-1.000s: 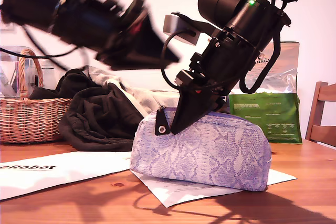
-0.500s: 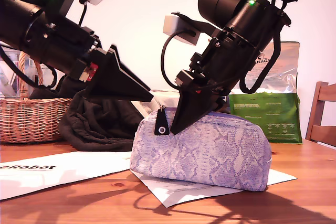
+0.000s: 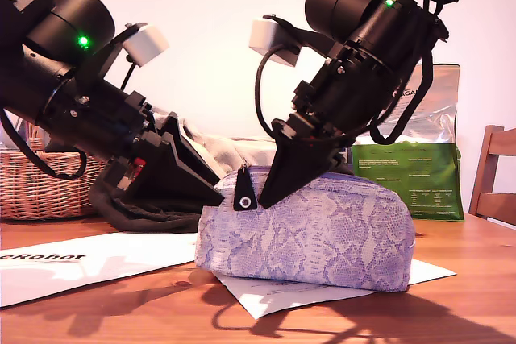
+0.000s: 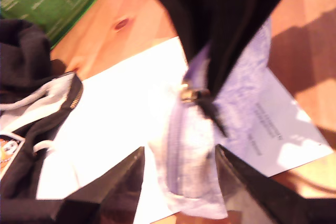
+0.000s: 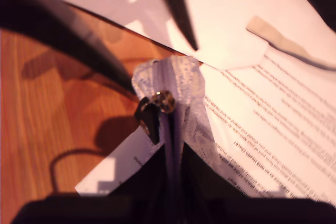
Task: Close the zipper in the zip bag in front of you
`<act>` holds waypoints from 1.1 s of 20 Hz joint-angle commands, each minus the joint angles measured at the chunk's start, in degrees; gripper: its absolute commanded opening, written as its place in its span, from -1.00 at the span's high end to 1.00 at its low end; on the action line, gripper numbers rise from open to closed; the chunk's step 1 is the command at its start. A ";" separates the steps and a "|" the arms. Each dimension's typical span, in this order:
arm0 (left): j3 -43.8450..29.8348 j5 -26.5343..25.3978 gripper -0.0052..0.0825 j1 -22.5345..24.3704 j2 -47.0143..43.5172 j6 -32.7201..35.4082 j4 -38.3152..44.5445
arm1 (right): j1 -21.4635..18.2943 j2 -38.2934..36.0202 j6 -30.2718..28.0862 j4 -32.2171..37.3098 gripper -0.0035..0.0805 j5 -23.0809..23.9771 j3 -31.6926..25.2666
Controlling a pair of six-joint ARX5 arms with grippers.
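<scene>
- Wooden table, white wall behind, papers spread under the action, a basket at the exterior view's left.
- The zip bag sits mid-table on the papers, its zipper running along the curved top, pull tab dangling at the end toward the exterior view's left.
- My second end effector is pinched onto the bag's top seam just beside the slider.
- My first end effector is partly open, hovering at the bag's end, nothing between its fingers.
- Best play here, I'd judge: anchor the fabric with one, nip the tab with the other, pull straight along the seam so the pouch doesn't drag.
</scene>
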 commanded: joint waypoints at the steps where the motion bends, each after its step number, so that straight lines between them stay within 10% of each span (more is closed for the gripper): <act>1: 0.90 0.55 0.02 0.33 2.49 0.55 0.52 | 0.76 0.85 -1.99 0.22 0.95 -0.87 0.13; 5: 1.01 1.05 0.08 0.33 3.06 0.61 0.63 | 1.46 0.85 -7.58 0.98 0.95 -2.14 0.13; 10: 1.03 1.68 0.94 0.02 3.15 0.55 0.35 | 1.77 0.85 -12.79 1.05 0.94 -1.73 0.13; 15: 1.03 2.29 0.93 -0.44 3.15 0.35 -1.77 | 1.79 0.59 -12.76 1.14 0.26 -1.42 0.70; 22: 1.03 0.79 0.93 -0.44 3.15 -2.25 -2.45 | 1.79 -6.45 -8.41 -1.77 0.24 1.64 0.76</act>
